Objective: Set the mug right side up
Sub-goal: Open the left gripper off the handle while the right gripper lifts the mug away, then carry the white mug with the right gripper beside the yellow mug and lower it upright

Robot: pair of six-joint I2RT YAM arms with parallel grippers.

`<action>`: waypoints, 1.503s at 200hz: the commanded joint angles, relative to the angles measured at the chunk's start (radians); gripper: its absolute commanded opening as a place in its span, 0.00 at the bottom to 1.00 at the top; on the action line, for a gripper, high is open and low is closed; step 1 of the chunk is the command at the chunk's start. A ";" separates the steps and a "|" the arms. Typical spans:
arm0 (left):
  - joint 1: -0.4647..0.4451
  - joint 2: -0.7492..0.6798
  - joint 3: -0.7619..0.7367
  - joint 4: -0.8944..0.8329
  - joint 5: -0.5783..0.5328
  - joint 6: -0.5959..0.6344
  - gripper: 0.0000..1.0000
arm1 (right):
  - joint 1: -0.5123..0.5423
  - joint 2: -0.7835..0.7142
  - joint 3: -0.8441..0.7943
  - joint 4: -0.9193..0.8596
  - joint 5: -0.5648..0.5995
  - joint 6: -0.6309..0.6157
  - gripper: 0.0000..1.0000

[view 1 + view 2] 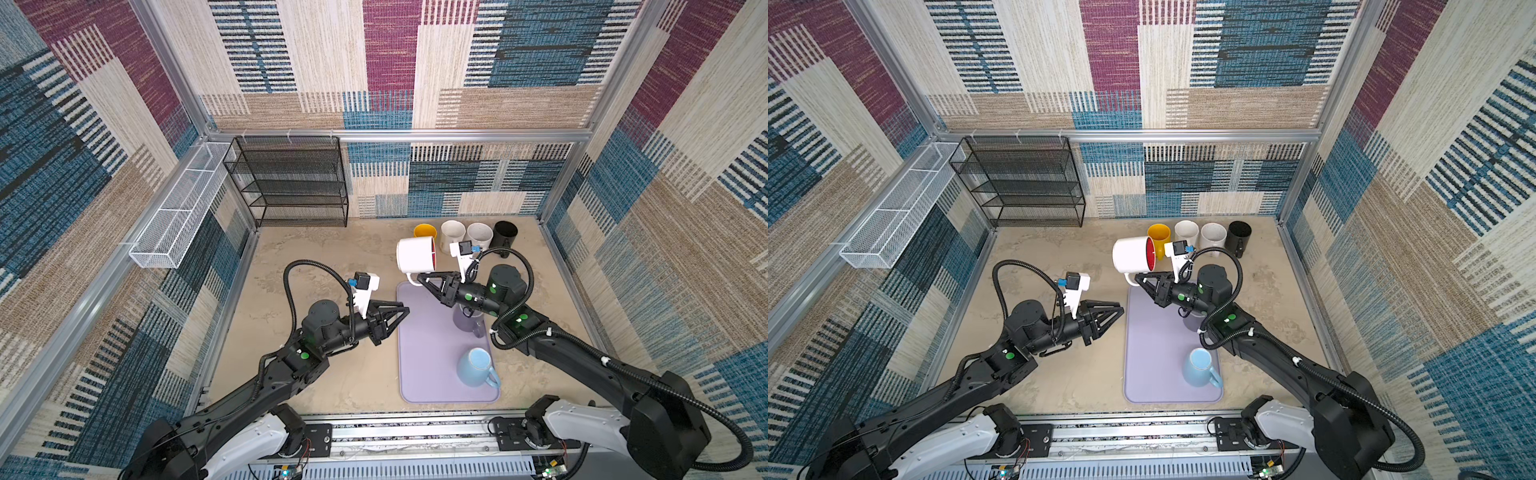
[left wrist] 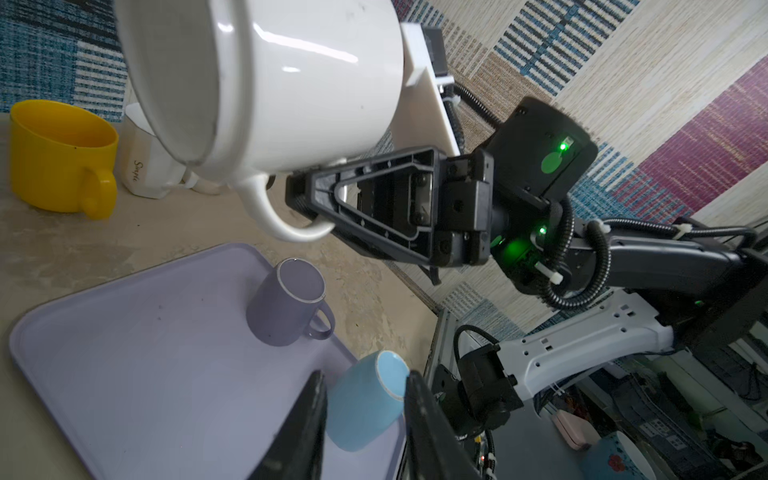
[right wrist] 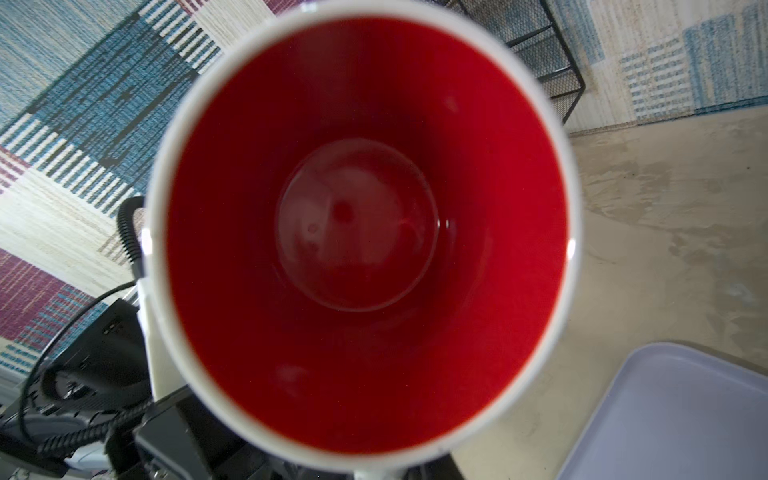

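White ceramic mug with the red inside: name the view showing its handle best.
Left wrist view: the white ceramic mug hangs side-on, handle outlined, right gripper shut on it. Both top views show the handle tiny; the right wrist view shows only the red interior.

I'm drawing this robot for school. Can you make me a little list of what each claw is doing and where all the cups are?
held mug: white mug, red inside, on its side in the air
right gripper: shut on the white mug's handle
left gripper: slightly open, empty, near the tray
on tray: purple mug and blue mug, both bottom up
back row: yellow mug, pale mug, another pale mug, black mug, all upright
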 commanded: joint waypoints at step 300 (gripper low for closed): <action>0.001 -0.221 0.015 -0.368 -0.211 0.175 0.24 | 0.041 0.902 1.031 -0.778 0.608 -0.239 0.00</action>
